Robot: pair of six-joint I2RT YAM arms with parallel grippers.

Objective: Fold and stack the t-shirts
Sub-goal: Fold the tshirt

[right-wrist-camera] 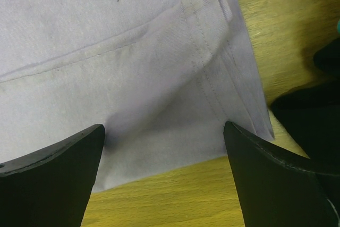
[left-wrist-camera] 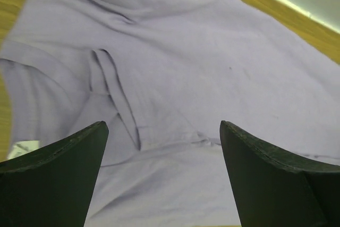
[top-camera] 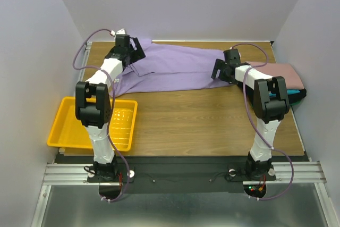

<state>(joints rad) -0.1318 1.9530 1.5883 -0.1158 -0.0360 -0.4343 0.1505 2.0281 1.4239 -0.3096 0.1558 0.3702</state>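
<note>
Nearest you, behind the left pincer, the yellow tray holds nothing, while that pincer and the right pincer hang released above opposite ends of the spread lavender t-shirt, seemingly poised to fold it for the pink-topped folded stack just outboard of the right pincer.

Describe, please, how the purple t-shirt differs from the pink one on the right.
The purple t-shirt lies spread out and rumpled; the pink t-shirt is folded. The purple one rests straight on the table; the pink one tops a stack, with other folded cloth beneath. Both lie at the table's far side.
</note>
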